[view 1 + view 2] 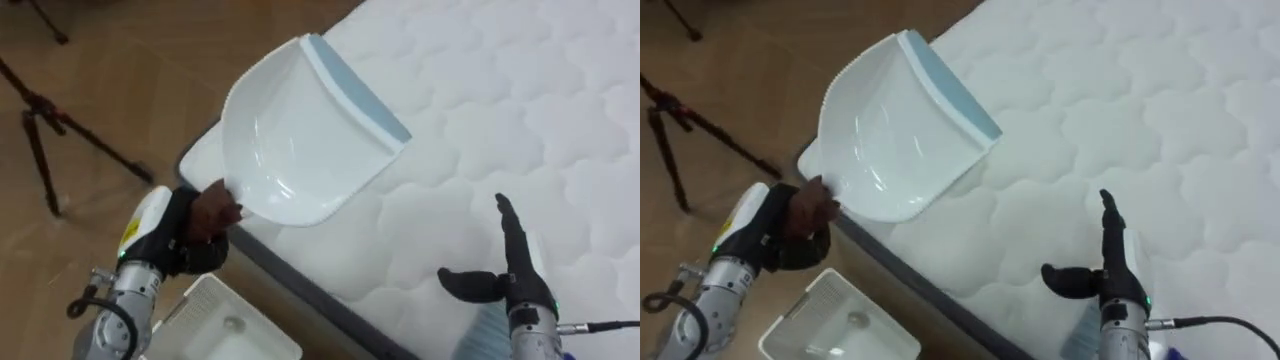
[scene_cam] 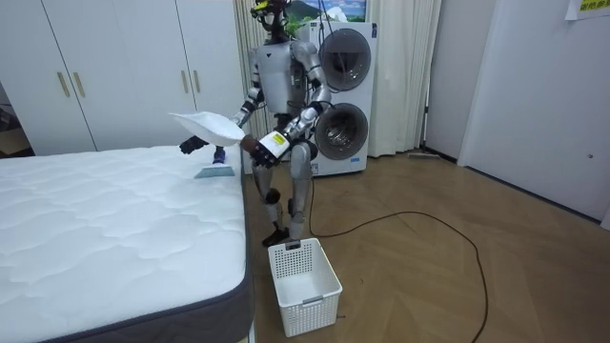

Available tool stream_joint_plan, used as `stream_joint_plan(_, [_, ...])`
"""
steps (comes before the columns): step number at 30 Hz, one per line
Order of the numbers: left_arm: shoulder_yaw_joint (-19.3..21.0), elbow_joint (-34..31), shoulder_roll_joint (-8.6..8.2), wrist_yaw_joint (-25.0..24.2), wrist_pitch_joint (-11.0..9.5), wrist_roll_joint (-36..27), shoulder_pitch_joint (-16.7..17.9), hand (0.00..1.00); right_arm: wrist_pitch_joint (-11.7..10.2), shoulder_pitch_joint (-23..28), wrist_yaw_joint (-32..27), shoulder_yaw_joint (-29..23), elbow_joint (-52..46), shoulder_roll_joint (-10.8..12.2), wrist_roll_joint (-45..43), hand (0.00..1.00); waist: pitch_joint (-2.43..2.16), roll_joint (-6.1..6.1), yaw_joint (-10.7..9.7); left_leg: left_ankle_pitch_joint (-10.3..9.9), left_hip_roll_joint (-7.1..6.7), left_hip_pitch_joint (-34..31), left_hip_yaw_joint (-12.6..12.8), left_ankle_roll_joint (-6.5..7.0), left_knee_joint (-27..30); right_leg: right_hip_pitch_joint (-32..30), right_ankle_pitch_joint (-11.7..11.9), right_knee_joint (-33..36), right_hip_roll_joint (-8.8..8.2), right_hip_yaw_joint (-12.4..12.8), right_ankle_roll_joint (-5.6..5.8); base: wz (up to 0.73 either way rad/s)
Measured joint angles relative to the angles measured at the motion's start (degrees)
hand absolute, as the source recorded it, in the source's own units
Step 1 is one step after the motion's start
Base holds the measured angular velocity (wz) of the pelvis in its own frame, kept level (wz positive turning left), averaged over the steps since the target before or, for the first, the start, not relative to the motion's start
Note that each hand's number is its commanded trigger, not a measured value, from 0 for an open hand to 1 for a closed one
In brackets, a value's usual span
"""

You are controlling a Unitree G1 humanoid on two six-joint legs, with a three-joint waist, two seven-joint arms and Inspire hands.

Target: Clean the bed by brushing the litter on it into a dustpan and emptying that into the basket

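The white basket [image 1: 225,325] is sitting on the floor just beside the bed's corner; above it, the left hand [image 1: 205,225] is curling tight around the rear of the white dustpan [image 1: 300,140], which is hanging tilted over the mattress [image 1: 520,120] edge; the right hand [image 1: 515,270] is hovering straight-fingered, holding nothing; judging by this, the pan's blue lip is needing to settle flush on the quilting, with the wrist steady.
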Motion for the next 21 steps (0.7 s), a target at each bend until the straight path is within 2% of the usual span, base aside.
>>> stream_joint_plan(1, [-0.4, 0.0, -0.28, 0.0, 0.0, -0.1, 0.9, 1.0, 0.0, 0.5, 0.8, -0.1, -1.0, -0.1, -0.1, 0.0, -0.02, 0.25, 0.5, 0.1, -0.19, 0.3, -2.5, -0.15, 0.3, -0.3, 0.3, 0.0, 0.58, 2.4, -0.26, -1.0])
stream_joint_plan(2, [-0.3, -0.1, -0.72, 0.0, 0.0, -0.1, 2.3, 1.0, 0.0, 0.9, 1.7, -0.2, -1.6, -0.1, -0.7, 0.0, -0.05, 0.42, 1.1, 0.4, -1.43, 0.6, -9.9, -0.68, 0.4, -0.4, 0.8, 0.0, 1.22, 5.2, -0.59, -1.16])
stream_joint_plan(3, [-0.2, -0.1, -1.0, 0.0, 0.0, -0.1, 3.1, 1.0, -0.1, 1.1, 2.2, -0.3, -1.9, -0.1, -1.1, 0.0, -0.03, 0.57, 1.4, 0.6, -2.35, 0.7, -14.4, -0.94, 0.4, -0.4, 1.0, 0.0, 1.64, 6.9, -0.7, -1.36])
stream_joint_plan(4, [-0.1, -0.2, -1.58, 0.0, 0.0, 0.0, 4.3, 1.0, -0.1, 1.6, 3.0, -0.4, -2.7, -0.2, -1.3, 0.0, -0.04, 1.08, 2.1, 0.7, -4.12, 1.1, -23.1, -1.41, 0.5, -0.4, 1.4, -0.1, 2.62, 10.4, -0.8, -1.5])
stream_joint_plan(5, [-0.1, -0.2, -2.17, 0.0, 0.0, 0.1, 5.2, 1.0, -0.1, 2.0, 4.0, -0.5, -3.3, -0.5, -1.3, 0.0, -0.08, 1.64, 2.7, 0.4, -5.42, 2.3, -29.3, -1.97, 0.3, -0.4, 1.8, -0.3, 3.82, 14.0, -0.76, -1.48])
stream_joint_plan(7, [0.1, -0.4, -2.52, 0.0, -0.2, 0.0, 6.2, 1.0, -0.1, 2.2, 5.8, -0.5, -3.3, -0.7, -1.3, 0.0, -0.25, 1.88, 2.7, 0.0, -6.61, 4.4, -35.1, -2.42, -1.0, -0.4, 2.5, -0.2, 5.31, 17.6, -0.57, -1.27])
stream_joint_plan(8, [0.4, -0.4, -2.53, 0.0, -0.4, -0.1, 6.4, 1.0, -0.1, 2.2, 7.0, -1.0, -3.4, -0.7, -1.3, 0.0, -0.28, 1.86, 2.4, -0.1, -6.8, 5.5, -35.7, -2.53, -2.1, -0.5, 2.8, -0.1, 5.97, 19.4, -0.62, -0.96])
stream_joint_plan(9, [0.5, -0.4, -2.58, 0.0, -0.6, -0.2, 6.3, 1.0, 0.0, 2.4, 7.4, -1.3, -3.7, -0.7, -1.3, 0.0, -0.3, 1.8, 2.0, -0.1, -6.67, 5.8, -35.1, -2.53, -2.5, -0.6, 2.8, 0.0, 6.25, 20.1, -0.6, -0.79])
stream_joint_plan(11, [0.9, -0.4, -2.96, 0.1, -1.7, -0.2, 6.6, 1.0, 0.0, 2.6, 7.7, -2.6, -4.3, -0.8, -1.2, 0.0, -0.29, 1.51, 2.0, -0.2, -5.82, 7.7, -31.3, -2.76, -4.3, -0.6, 3.6, -0.2, 7.6, 23.3, -0.85, -0.78])
stream_joint_plan(17, [1.0, -0.2, -3.08, 0.5, -2.6, -0.3, 7.1, 1.0, 0.0, 2.5, 7.5, -4.7, -5.5, -0.5, -3.2, 0.0, -0.18, 0.84, 0.9, -1.1, -5.34, 10.1, -28.0, -3.32, -5.8, -0.8, 3.7, 0.7, 9.44, 26.0, -1.09, -0.38])
stream_joint_plan(21, [1.0, 0.5, -3.11, 0.5, -2.6, -1.1, 7.2, 1.0, 0.2, 2.5, 7.7, -4.7, -5.7, 0.2, -4.8, 0.0, -0.08, 0.57, 1.0, -1.8, -5.56, 9.9, -26.1, -3.2, -5.4, -3.1, 2.9, 4.4, 9.68, 25.4, -1.46, -0.41])
